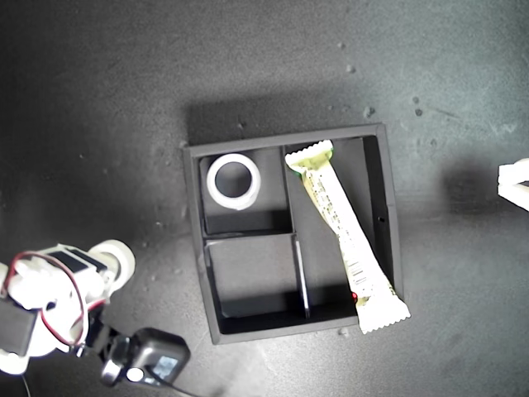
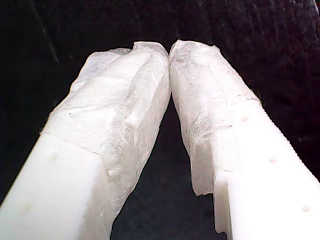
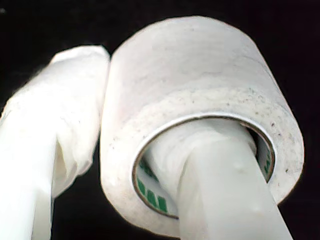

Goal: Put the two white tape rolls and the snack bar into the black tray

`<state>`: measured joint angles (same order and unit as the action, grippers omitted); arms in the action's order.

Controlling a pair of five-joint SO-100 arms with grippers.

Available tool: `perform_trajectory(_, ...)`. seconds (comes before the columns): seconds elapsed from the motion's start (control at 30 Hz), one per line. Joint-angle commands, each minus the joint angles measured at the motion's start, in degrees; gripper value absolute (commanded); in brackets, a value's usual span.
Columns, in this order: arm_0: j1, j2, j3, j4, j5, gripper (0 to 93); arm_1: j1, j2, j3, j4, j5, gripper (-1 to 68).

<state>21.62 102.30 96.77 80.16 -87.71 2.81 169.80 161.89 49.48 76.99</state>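
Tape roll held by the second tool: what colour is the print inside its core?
Green, clearest in the second wrist view.

Table (image 1: 107,99): dark grey, matte surface, filling the whole exterior view. Finish is slightly mottled. Small pale specks (image 1: 368,110) are scattered over it, most densely toward the exterior view's upper right. One speck (image 1: 343,332) lies near the lower middle of that view. A soft dark shadow (image 1: 240,116) falls on the table above the centre of the view. A second shadow patch (image 1: 467,186) sits toward the exterior view's right edge.
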Motion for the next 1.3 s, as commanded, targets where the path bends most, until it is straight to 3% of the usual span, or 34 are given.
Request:
perform_trajectory(0.0, -4.31, -3.6, -26.98, 10.28, 9.76, 0.0, 2.2, 8.61, 6.06, -0.88, 2.2, -0.6)
perform_trajectory(0.1, -6.59, -14.85, -45.35, 14.41, 14.33, 0.0, 4.39, 21.01, 13.01, 3.87, 3.16, -0.6)
perform_trajectory(0.3, -5.89, -47.81, -86.84, 24.87, 16.44, 0.0, 5.54, 22.15, 17.05, 6.24, 1.32, -0.6)
perform_trajectory(0.57, -5.1, -59.15, -87.45, 24.87, 11.6, 0.0, 3.6, 22.15, 17.05, 7.91, -1.23, -0.5)
perform_trajectory(0.8, -4.31, -64.86, -91.49, 24.87, 11.6, 0.6, 3.16, 22.15, 17.05, 8.35, -1.32, -0.5)
perform_trajectory(1.03, -1.93, -64.25, -93.6, 24.87, 11.78, 19.0, 3.6, 22.15, 17.05, 8.35, -1.41, -0.5)
perform_trajectory(1.27, 0.18, -56.25, -90.26, 24.96, 12.39, 24.2, 4.13, 22.15, 17.05, 8.35, -1.93, -0.4)
